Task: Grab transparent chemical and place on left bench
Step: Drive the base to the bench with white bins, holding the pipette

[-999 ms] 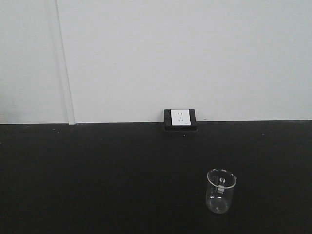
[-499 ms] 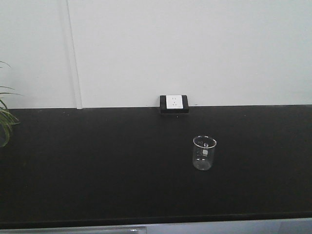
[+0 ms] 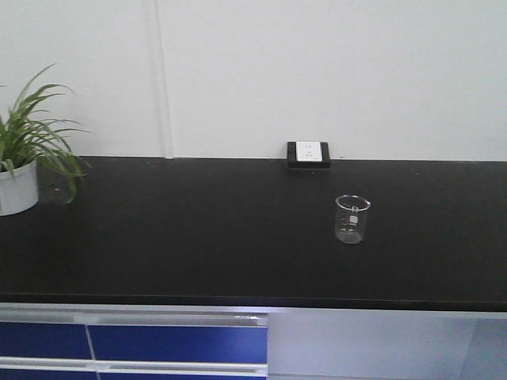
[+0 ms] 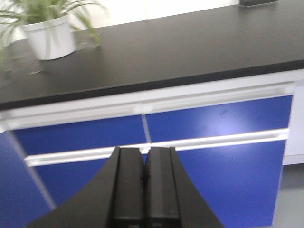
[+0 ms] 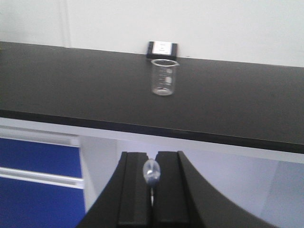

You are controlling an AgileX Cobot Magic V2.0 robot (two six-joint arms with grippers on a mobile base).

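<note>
The transparent chemical (image 5: 151, 171), a clear pipette with its squeeze bulb up, is pinched between the black fingers of my right gripper (image 5: 152, 156), which is shut on it. It hangs in front of and below the edge of a black worktop (image 5: 71, 90). My left gripper (image 4: 144, 151) is shut with nothing in it, low before blue cabinet fronts (image 4: 209, 123). Neither gripper shows in the front view. The left bench is out of view; the worktop ahead carries a white wall socket (image 3: 308, 153).
A glass beaker (image 3: 352, 218) stands on the worktop (image 3: 198, 229) below the socket, also seen as the beaker (image 5: 164, 77) in the right wrist view. A potted plant (image 3: 24, 158) sits at the far left. Blue drawers (image 3: 174, 342) lie under the worktop edge.
The front view has drawn back from the worktop and turned: the beaker looks smaller and farther, and the plant, the worktop's front edge and the blue drawers have come into view.
</note>
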